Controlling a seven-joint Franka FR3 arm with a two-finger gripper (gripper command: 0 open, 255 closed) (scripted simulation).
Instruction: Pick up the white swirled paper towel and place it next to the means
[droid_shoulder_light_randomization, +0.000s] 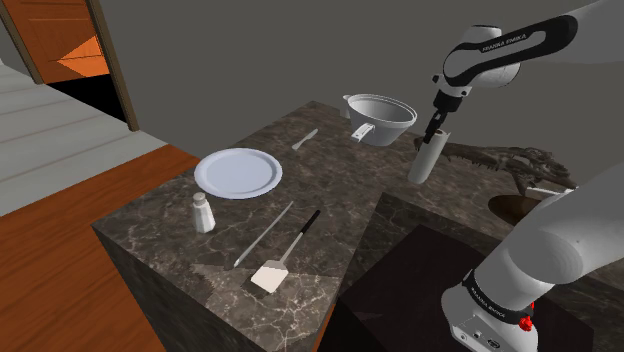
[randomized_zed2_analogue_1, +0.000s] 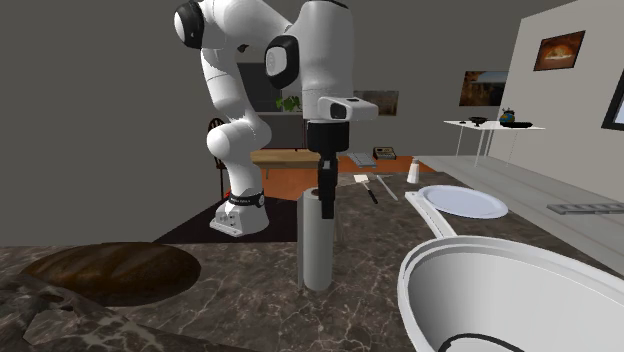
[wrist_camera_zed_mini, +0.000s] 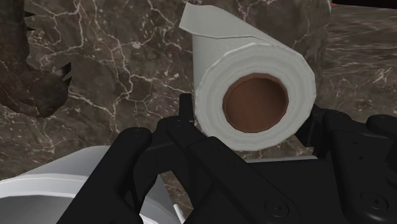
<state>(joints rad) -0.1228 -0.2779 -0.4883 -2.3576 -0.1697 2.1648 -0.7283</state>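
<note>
The end effector (randomized_zed2_analogue_1: 325, 205) points straight down with its jaws closed on the top of the paper towel roll (randomized_zed2_analogue_1: 318, 250), one on each side of the white wrap around the brown core. The roll stands upright, and its base looks to be on the dark marbled bench (droid_shoulder_light_randomization: 170, 240) (the shoulder view's slant makes it seem to lean, but that slant is the camera's). The grip sits high on a soft, tall thing, so the lift should probably go straight up and slowly, with the wrist vertical so the roll does not swing or squash out of the jaws. A loose flap of paper hangs at the roll's side and could drag, which is one more reason to clear the bench fully before moving sideways. Just beside the roll is a white bowl (droid_shoulder_light_randomization: 380, 115) with a handle, whose rim would be the first thing to clip. On the roll's other side lie a dark, toothed, bony-looking object (droid_shoulder_light_randomization: 510, 162) and a brown round slab (randomized_zed2_analogue_1: 100, 270). Which thing the task calls the means I cannot tell, so the set-down spot wants confirming before the carry.
</note>
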